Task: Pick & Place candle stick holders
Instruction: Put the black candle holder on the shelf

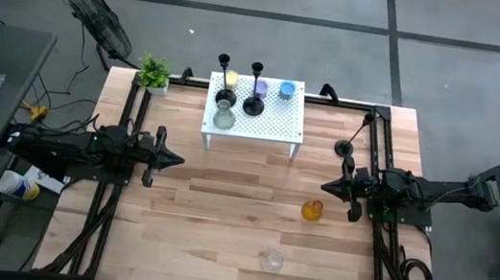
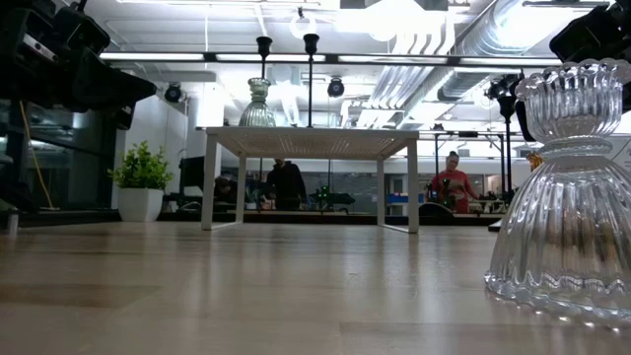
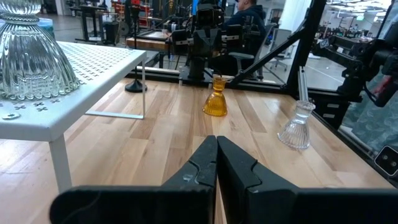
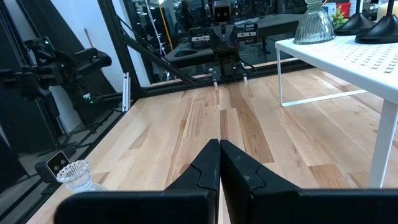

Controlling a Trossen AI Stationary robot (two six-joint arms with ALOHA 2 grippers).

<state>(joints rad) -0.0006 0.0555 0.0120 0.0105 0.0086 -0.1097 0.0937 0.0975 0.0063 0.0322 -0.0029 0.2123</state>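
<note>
Three black candlesticks: two upright on the white shelf (image 1: 280, 130) at the far middle, one (image 1: 355, 135) on the worktop (image 1: 221, 214), far right. Glass cups look fragile and slippery; grip their narrow waists. Amber cup (image 1: 311, 209) and clear cup (image 1: 272, 258) stand near right; four more on the shelf. Left tool (image 1: 173, 158) and right tool (image 1: 329, 186) are both closed, empty.

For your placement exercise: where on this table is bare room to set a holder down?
Bare wood lies between the shut left gripper and right gripper, up to the white perforated shelf. That shelf's top is crowded; the amber glass cup borders the right.
</note>
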